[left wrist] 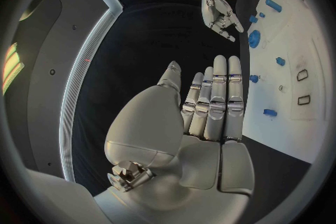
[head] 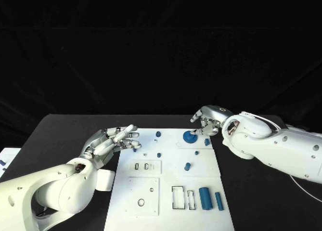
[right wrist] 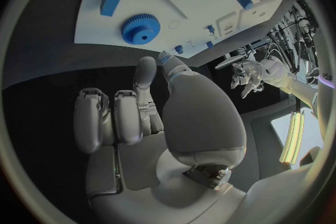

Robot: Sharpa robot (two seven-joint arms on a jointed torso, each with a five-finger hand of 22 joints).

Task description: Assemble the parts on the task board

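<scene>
The white task board [head: 168, 192] lies in the middle of the black table. A blue gear [head: 190, 137] sits near its far edge, with a blue block [head: 207, 142] beside it. Small blue pegs [head: 187, 166] stand across the board, and two blue cylinders [head: 211, 199] lie near its front right. My right hand [head: 206, 120] hovers just behind the gear, fingers apart and holding nothing; the right wrist view shows the gear [right wrist: 141, 29] and block [right wrist: 110, 1] beyond its fingers [right wrist: 115, 120]. My left hand [head: 118, 139] is at the board's far left edge, its fingers [left wrist: 213, 103] straight, empty.
A raised white panel [head: 143, 195] with slots and holes takes up the board's left part. Rectangular recesses [head: 180, 197] lie beside the cylinders. A white object [head: 3, 161] with a blue piece sits at the table's left edge. Black table surrounds the board.
</scene>
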